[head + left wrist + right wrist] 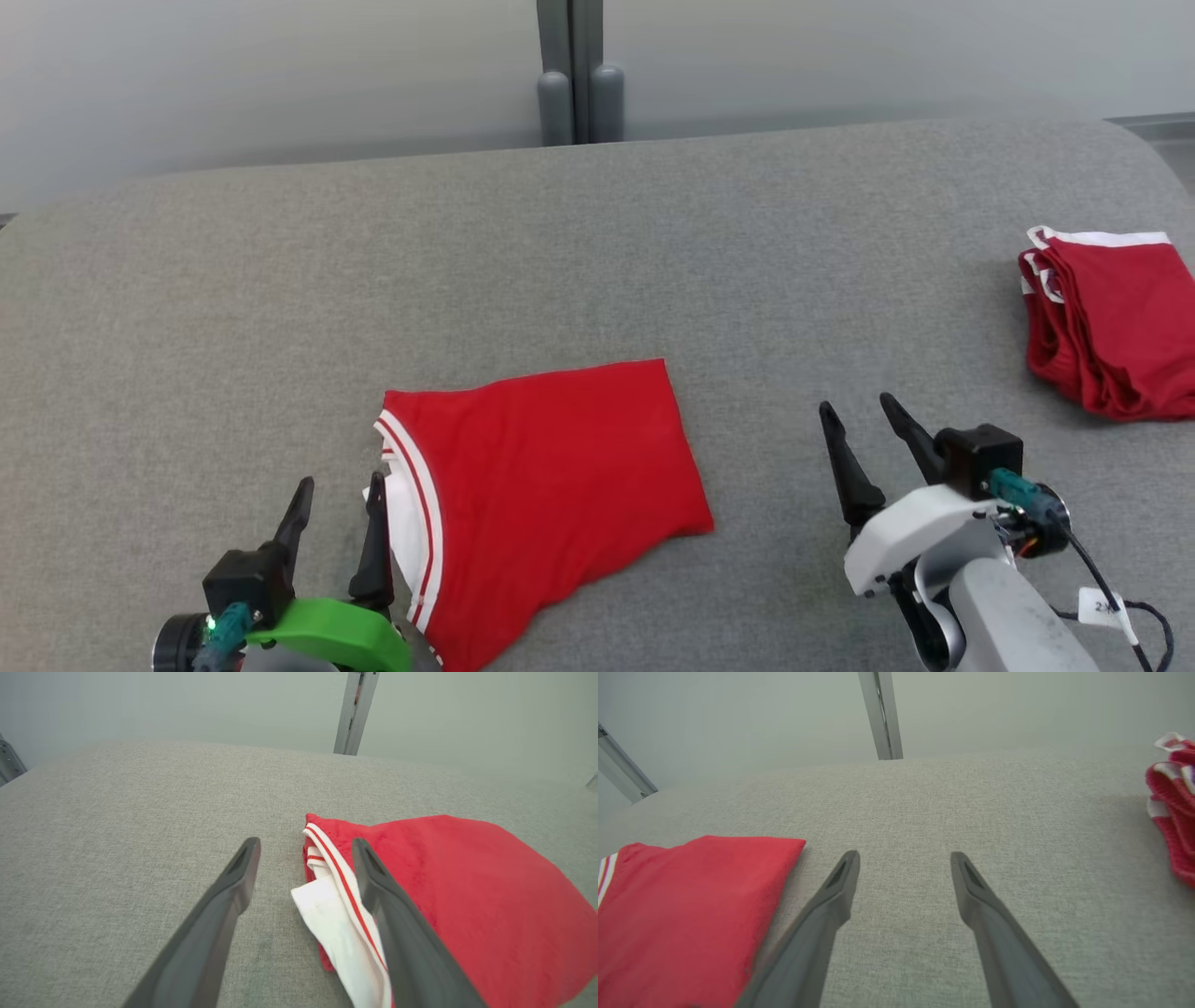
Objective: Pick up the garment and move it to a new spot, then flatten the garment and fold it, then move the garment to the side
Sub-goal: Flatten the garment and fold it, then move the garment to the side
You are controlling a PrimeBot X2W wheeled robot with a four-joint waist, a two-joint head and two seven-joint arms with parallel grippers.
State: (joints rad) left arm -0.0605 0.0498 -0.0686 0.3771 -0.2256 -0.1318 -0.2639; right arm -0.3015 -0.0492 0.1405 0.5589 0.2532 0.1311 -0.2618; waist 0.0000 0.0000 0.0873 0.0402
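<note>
A red garment (551, 467) with white and red striped trim lies folded on the grey table (597, 252), near the front edge. My left gripper (341, 485) is open just left of its trimmed edge, and in the left wrist view (306, 844) its right finger (387, 905) lies over the white trim of the garment (467, 886). My right gripper (854, 411) stands open over bare table to the right of the garment, nothing between its fingers. The right wrist view shows that gripper (903, 856) with the garment (686, 905) at its lower left.
A second folded red garment (1111, 317) with white trim sits at the table's right edge, also at the right of the right wrist view (1174, 807). A grey post (579, 70) stands behind the table against a pale wall.
</note>
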